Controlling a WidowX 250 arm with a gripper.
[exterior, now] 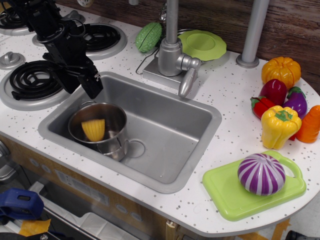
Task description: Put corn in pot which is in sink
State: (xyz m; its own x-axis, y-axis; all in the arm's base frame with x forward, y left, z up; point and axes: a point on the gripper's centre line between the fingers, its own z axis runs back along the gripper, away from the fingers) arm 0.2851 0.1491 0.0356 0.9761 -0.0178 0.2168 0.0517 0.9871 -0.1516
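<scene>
The yellow corn [93, 129] lies inside the shiny steel pot [100, 128], which stands in the left part of the grey sink [170, 125]. My black gripper [82, 84] hangs just above the sink's left rim, up and to the left of the pot. Its jaws are parted and hold nothing. The corn is apart from the gripper.
Black stove burners [32, 80] lie to the left of the sink. A grey faucet [175, 55] stands behind it, with a green vegetable [148, 36] and a green plate [202, 45]. A yellow pepper [279, 126], pumpkin [281, 70] and a green board [252, 187] with a purple onion are at the right.
</scene>
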